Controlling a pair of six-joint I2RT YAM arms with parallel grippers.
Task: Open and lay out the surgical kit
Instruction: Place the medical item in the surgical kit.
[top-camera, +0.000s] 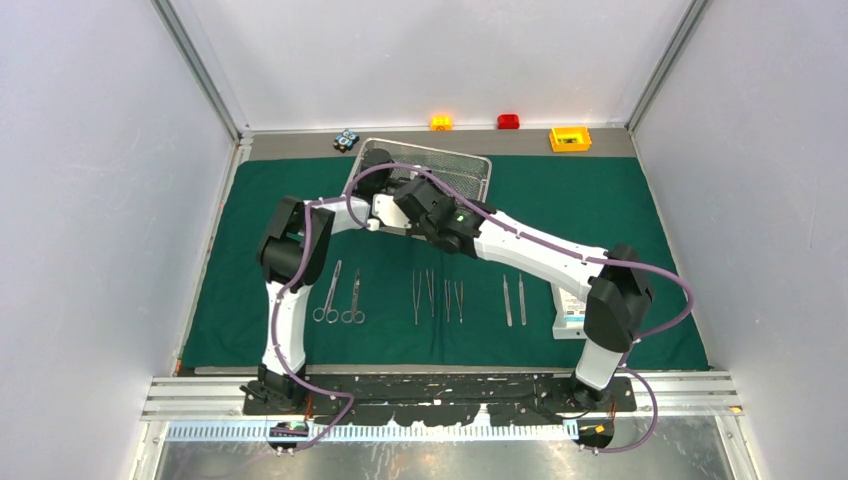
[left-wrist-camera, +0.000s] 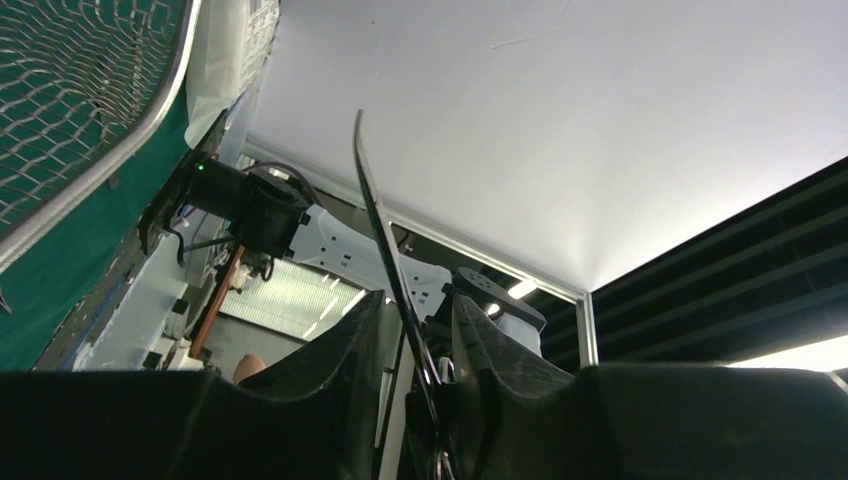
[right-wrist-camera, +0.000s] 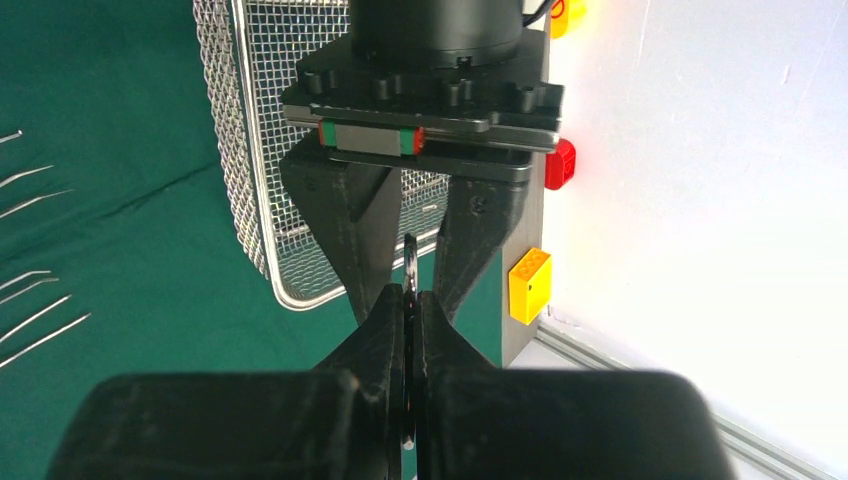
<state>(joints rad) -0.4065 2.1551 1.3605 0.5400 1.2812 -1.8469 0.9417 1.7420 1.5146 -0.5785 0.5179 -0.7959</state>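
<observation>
Lying flat across the table (top-camera: 290, 145), the dark green drape (top-camera: 600, 200) carries a row of tools: two ring-handled forceps (top-camera: 332, 290) at the left, then tweezers (top-camera: 416, 297) in pairs, then the white pouch (top-camera: 570, 318) (partly under the right arm). Beyond them, at the drape's far edge, sits the wire-mesh tray (top-camera: 450, 165). In front of it both arms meet on one slim steel instrument (left-wrist-camera: 375, 210). The left gripper (left-wrist-camera: 418, 300) has narrow jaws around it — whether they pinch it I cannot tell — and the right gripper (right-wrist-camera: 408, 295) has its jaws clamped on it.
</observation>
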